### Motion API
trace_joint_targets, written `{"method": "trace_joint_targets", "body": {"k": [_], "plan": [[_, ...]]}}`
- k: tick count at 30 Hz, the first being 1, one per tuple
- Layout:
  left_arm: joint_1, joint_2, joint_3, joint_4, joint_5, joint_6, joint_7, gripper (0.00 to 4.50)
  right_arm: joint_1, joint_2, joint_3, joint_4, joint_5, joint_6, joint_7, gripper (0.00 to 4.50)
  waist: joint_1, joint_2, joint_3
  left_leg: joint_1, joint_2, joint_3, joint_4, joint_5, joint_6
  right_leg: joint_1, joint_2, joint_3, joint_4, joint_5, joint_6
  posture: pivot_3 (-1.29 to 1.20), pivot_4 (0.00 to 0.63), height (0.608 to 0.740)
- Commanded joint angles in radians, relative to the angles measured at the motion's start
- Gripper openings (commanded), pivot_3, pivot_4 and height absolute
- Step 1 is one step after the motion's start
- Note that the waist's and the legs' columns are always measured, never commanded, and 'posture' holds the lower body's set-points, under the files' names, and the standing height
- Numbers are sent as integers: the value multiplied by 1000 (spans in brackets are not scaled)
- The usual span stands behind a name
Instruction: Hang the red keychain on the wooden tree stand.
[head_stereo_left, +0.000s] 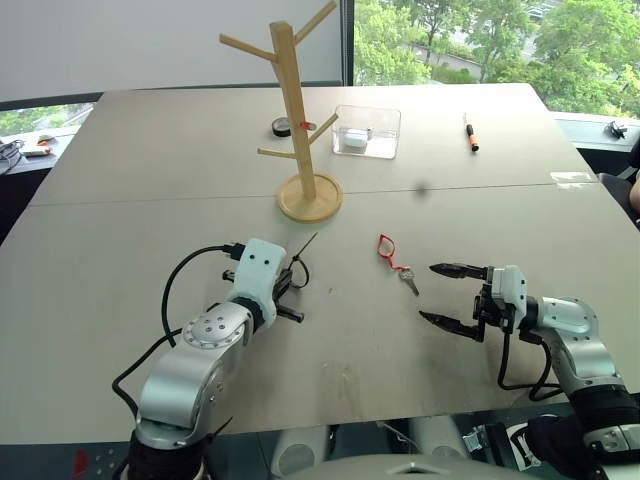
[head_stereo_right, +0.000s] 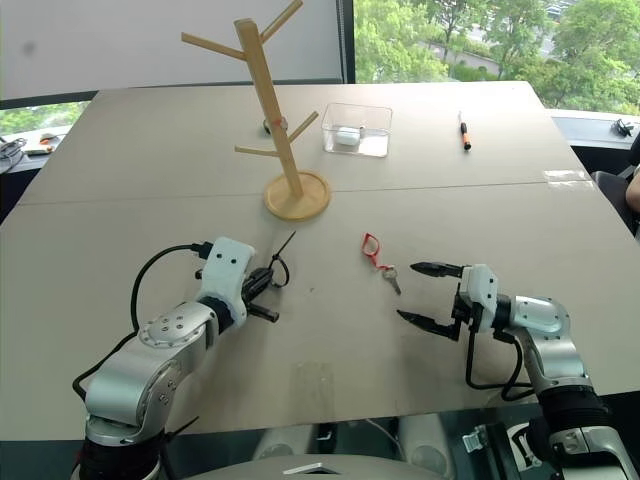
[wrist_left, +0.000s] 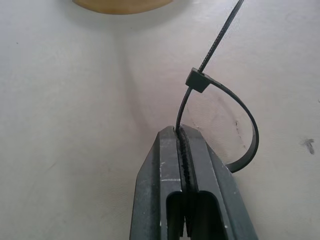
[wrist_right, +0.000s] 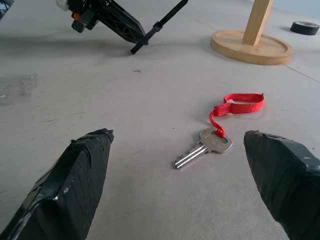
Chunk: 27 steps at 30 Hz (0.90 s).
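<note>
Pinching the black zip-tie loop (wrist_left: 220, 107), the left gripper (wrist_left: 182, 137) is clamping tight; the right gripper (head_stereo_left: 440, 293) is gaping wide, empty, near the red keychain (head_stereo_left: 392, 255).

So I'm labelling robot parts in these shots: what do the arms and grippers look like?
Both arms are silver-grey metal with white wrist housings, and a black cable loops along each. The left gripper and right gripper each have two black, tapering fingers. In the right wrist view its fingers look wrapped in black tape; in the left wrist view the left fingers are smooth dark plastic.
</note>
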Motion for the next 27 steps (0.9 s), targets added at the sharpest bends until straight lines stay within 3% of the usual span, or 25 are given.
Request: {"method": "trace_joint_targets", "body": {"k": [1, 7, 21, 27], "plan": [[-7, -5, 6, 3, 17, -35, 14, 28, -8, -5, -25, -25, 14, -9, -3, 4500, 0, 0, 0, 0, 0, 0, 0, 0, 0, 0, 0, 0, 0, 0, 0, 0, 150, 740], [-37, -60, 102, 25, 63, -114, 102, 28, -14, -6, -31, -27, 21, -4, -1, 4500, 0, 0, 0, 0, 0, 0, 0, 0, 0, 0, 0, 0, 0, 0, 0, 0, 150, 740], [-318, -142, 811, 378, 92, -367, 528, 28, -42, 0, -37, -18, 16, -3, -10, 4500, 0, -1, 0, -1, -1, -1, 1, 0, 0, 0, 0, -1, 0, 3, 4, 0, 150, 740], [-320, -154, 898, 434, 67, -442, 599, 28, -54, -3, -39, -10, 14, -3, -13, 4500, 3, -2, -1, -1, -1, -1, 2, 0, 0, 0, -1, -2, 1, 3, 4, 0, 150, 740]]}}
